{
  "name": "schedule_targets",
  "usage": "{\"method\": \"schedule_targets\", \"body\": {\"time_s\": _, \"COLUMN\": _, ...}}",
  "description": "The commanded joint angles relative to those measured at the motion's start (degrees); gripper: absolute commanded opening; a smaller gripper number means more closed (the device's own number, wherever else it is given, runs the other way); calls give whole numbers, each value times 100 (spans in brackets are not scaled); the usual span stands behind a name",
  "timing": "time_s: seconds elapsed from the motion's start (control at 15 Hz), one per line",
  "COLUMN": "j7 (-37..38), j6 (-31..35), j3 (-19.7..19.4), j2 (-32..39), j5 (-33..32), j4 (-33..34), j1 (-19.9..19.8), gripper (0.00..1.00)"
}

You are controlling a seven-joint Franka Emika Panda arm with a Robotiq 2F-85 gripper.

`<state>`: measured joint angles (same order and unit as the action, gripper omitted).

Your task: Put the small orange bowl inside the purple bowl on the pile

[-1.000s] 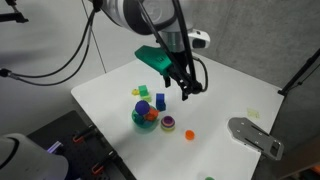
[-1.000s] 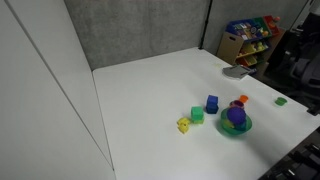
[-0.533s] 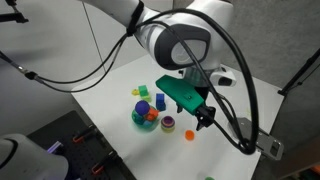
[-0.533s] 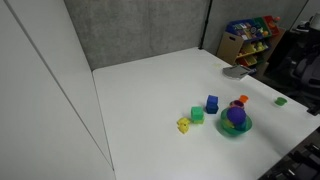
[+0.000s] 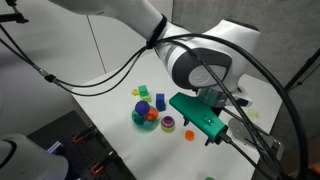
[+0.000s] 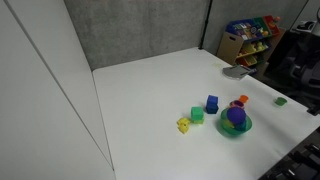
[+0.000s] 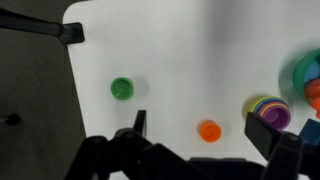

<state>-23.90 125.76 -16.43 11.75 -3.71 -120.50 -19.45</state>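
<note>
The small orange bowl (image 5: 189, 134) sits alone on the white table (image 5: 120, 85), right of the pile. In the wrist view the small orange bowl (image 7: 209, 131) lies between my two fingers, below them. The pile is a teal bowl (image 5: 140, 119) holding a purple bowl (image 5: 146, 109). The purple bowl (image 6: 235, 115) tops the pile in both exterior views. My gripper (image 7: 199, 120) is open and empty. It hovers over the orange bowl, with its fingertips (image 5: 212, 138) just right of it.
A striped multicoloured cup (image 5: 168, 123) stands between the pile and the orange bowl, at the right in the wrist view (image 7: 268, 110). A small green bowl (image 7: 122, 88) lies farther off. Blue (image 6: 212, 103), green (image 6: 197, 115) and yellow (image 6: 184, 125) blocks stand by the pile. A grey metal piece (image 5: 255, 135) lies at the table's edge.
My arm has swung from behind the pile forward and to the right, and now hangs over the orange bowl. No object on the table has moved.
</note>
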Motion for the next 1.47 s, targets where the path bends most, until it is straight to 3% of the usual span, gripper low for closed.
{"method": "schedule_targets", "body": {"time_s": 0.0, "j7": 8, "j6": -18, "j3": 44, "j2": -2, "j5": -10, "j4": 16, "j1": -34, "gripper": 100}}
{"method": "schedule_targets", "body": {"time_s": 0.53, "j7": -640, "j6": 779, "j3": 173, "j2": 1209, "j5": 781, "j4": 521, "j1": -576, "gripper": 100}}
{"method": "schedule_targets", "body": {"time_s": 1.0, "j7": -643, "j6": 1673, "j3": 487, "j2": 2412, "j5": 771, "j4": 1161, "j1": -1177, "gripper": 100}}
{"method": "schedule_targets", "body": {"time_s": 1.4, "j7": -512, "j6": 2068, "j3": 770, "j2": 3229, "j5": 703, "j4": 1766, "j1": -1514, "gripper": 100}}
